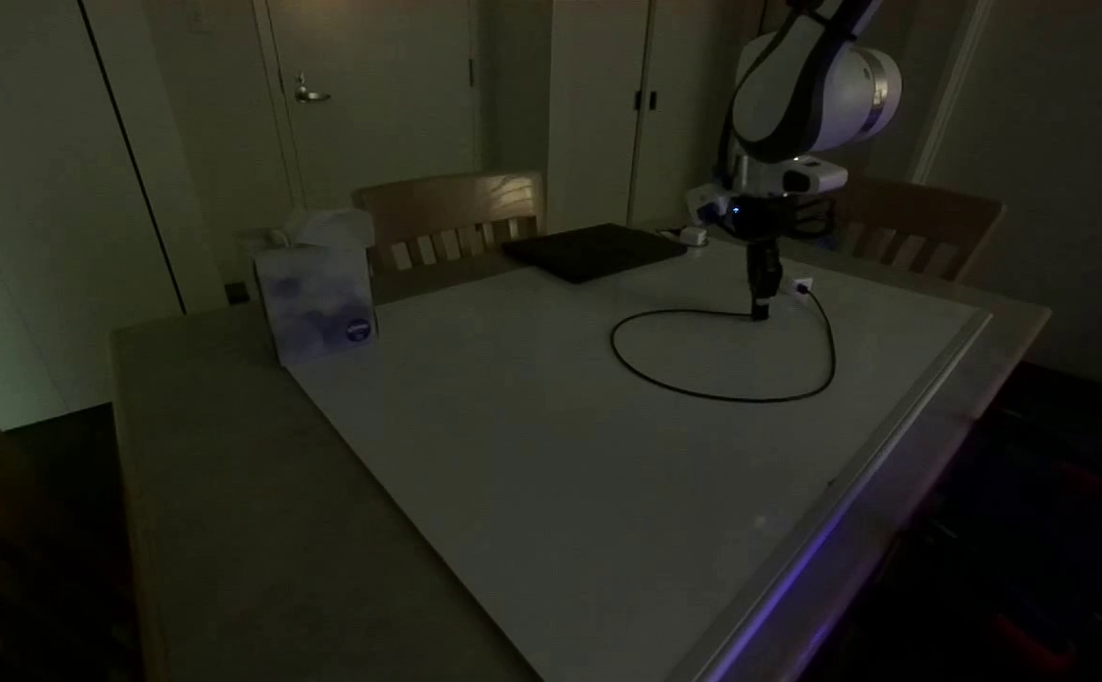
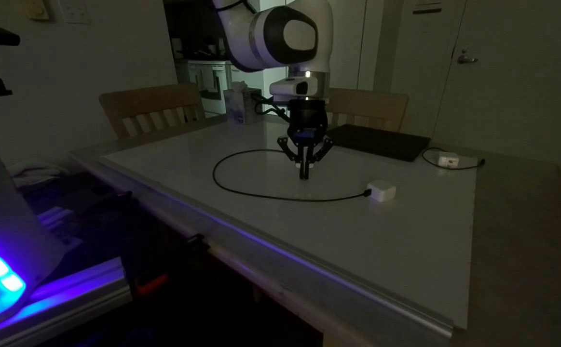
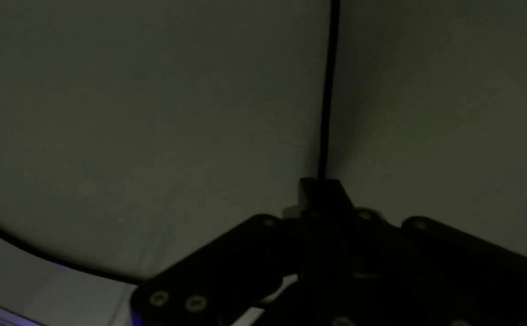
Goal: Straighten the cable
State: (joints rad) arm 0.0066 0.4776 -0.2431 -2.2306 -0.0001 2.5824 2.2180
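The cable (image 1: 702, 391) is a thin black cord lying in a wide open loop on the white board (image 1: 532, 455). It also shows in an exterior view (image 2: 261, 195). One end meets a small white plug block (image 2: 381, 191), also in an exterior view (image 1: 800, 284). My gripper (image 1: 760, 311), seen too in an exterior view (image 2: 304, 176), points down with its fingertips at the board. In the wrist view the fingers (image 3: 321, 185) are together on the cable (image 3: 329, 90), which runs straight out from between the tips. The cable's far end is hidden at the fingers.
A flat dark pad (image 1: 596, 251) lies at the board's edge. Beside it is another white block (image 2: 448, 159) with a short dark cord. A tissue box (image 1: 316, 303) stands at a board corner. A metal rail (image 2: 309, 265) edges the board. Chairs (image 1: 456, 213) stand around the table.
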